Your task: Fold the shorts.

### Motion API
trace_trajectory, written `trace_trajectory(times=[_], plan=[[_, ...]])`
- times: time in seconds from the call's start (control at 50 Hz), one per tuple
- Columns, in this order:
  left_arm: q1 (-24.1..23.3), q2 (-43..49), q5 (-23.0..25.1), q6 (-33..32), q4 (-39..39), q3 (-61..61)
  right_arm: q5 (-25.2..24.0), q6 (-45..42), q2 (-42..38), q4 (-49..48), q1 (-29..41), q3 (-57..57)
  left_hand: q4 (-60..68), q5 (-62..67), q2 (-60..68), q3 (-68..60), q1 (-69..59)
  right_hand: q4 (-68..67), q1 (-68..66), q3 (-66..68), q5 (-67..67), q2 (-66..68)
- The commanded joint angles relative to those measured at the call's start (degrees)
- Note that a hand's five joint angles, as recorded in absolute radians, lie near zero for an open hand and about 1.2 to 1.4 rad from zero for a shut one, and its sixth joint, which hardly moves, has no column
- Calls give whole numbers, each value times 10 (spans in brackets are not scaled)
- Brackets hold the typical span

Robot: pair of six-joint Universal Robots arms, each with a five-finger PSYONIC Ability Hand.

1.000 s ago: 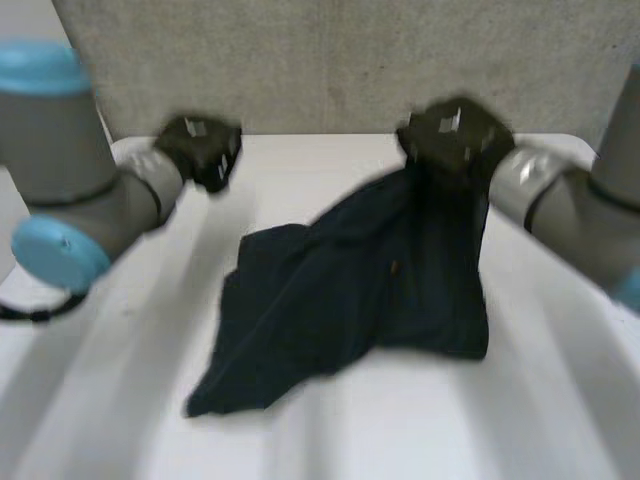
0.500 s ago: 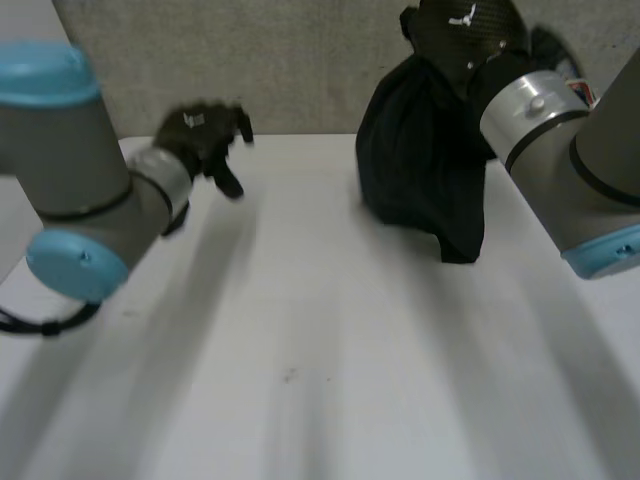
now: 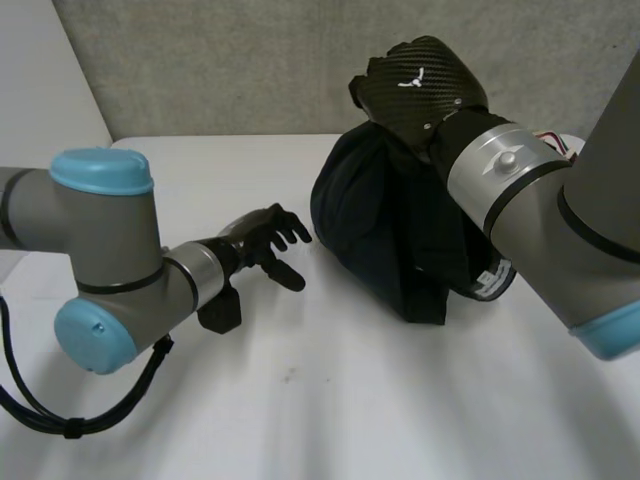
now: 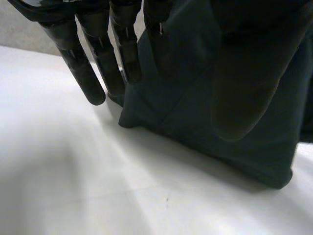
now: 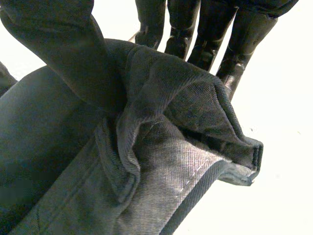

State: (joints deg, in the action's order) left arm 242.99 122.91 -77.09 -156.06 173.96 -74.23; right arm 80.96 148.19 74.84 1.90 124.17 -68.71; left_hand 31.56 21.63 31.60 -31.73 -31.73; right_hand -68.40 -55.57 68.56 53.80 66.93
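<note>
The dark navy shorts [image 3: 385,225] hang in a bunch from my right hand [image 3: 420,85], and their lower end rests on the white table [image 3: 300,400]. In the right wrist view the thumb [image 5: 58,49] pinches a folded hem of the shorts [image 5: 161,161] against the fingers [image 5: 205,34]. My left hand [image 3: 262,240] lies low over the table just left of the bunch, with its fingers straight and spread. In the left wrist view those fingers [image 4: 73,54] reach the lower edge of the shorts [image 4: 195,103] and hold nothing.
A grey felt wall [image 3: 230,70] stands behind the table's far edge. My left forearm [image 3: 110,260] lies across the table's left side. The thick right forearm [image 3: 560,210] comes in from the right above the shorts.
The right hand has lifted the shorts from a spread on the table into a hanging bunch. The left hand has opened and come down from the far left to beside the shorts.
</note>
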Motion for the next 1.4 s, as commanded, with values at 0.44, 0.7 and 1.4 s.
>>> trace_trajectory(times=[0.44,0.7,1.4], plan=[[-59,94,-29,3,79,76,10,57,58,54,40,-2,-55,-56,-56,57,57,-116,-244,114,162,131],[-65,122,-86,-10,90,124,9,72,64,67,29,-6,484,484,484,-483,-483,-116,-244,114,162,131],[41,9,-152,-503,-5,270,22,-61,-166,-14,-68,160,484,484,484,-483,-483,-116,-244,114,162,131]])
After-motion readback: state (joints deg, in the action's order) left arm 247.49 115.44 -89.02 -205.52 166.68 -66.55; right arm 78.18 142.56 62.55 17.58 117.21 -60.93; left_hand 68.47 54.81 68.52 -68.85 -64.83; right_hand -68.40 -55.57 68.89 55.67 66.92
